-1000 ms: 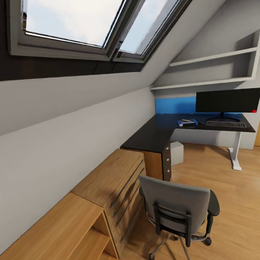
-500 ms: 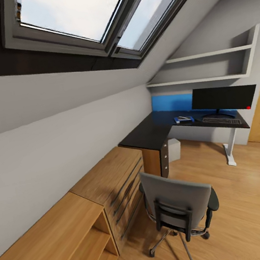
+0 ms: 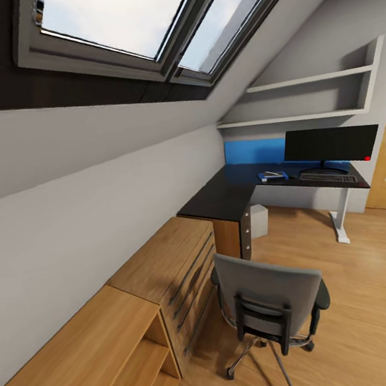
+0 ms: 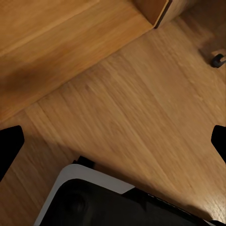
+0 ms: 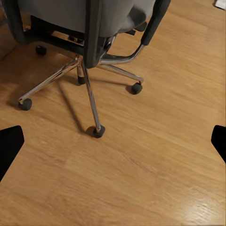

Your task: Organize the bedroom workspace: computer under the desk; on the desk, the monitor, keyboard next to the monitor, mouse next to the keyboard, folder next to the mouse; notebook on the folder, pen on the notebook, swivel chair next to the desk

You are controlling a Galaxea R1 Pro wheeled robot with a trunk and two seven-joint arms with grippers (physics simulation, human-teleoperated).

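A wood-plank floor (image 3: 370, 289) runs under a sloped skylit wall. The L-shaped desk (image 3: 231, 196) fills the far corner; on its top the monitor (image 3: 331, 145) stands near the right end, the keyboard (image 3: 327, 177) before it, the blue folder (image 3: 273, 176) to their left, perhaps with something on it. The computer (image 3: 259, 220) sits beneath, the swivel chair (image 3: 270, 305) well apart. Since a second ago the camera has shifted slightly. Both grippers' fingertips sit wide apart, empty, over the floor.
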